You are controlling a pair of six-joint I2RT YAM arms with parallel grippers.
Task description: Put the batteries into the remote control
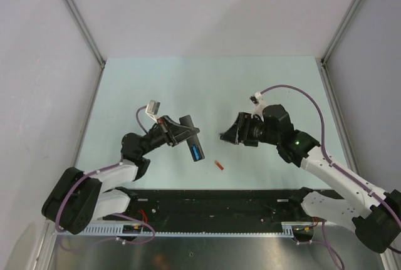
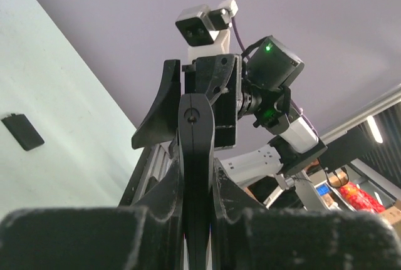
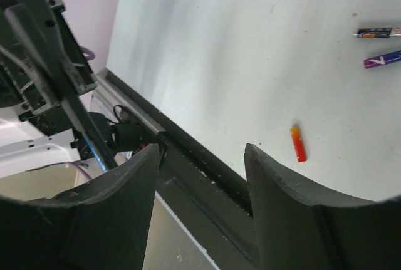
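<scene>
Overhead, one slim matte black remote control (image 1: 192, 138) is clenched in the left gripper (image 1: 177, 131) over the pale table (image 1: 188, 82), with one glossy blue battery (image 1: 197, 153) seated in its near end. One tiny cylindrical red-orange battery (image 1: 219, 165) lies nearby. The right gripper (image 1: 225, 136) stands released, grasping nothing.

Left wrist: the remote shows edge-on, pinched between both fingers. One flat black rectangular plate (image 2: 22, 131) lies on the table.

Right wrist: three batteries lie loose, the red-orange one, one dark battery (image 3: 376, 32) and one purple battery (image 3: 383, 59).

The remote control (image 1: 193, 142) is matt black plastic, the table (image 1: 250, 88) smooth and matt
</scene>
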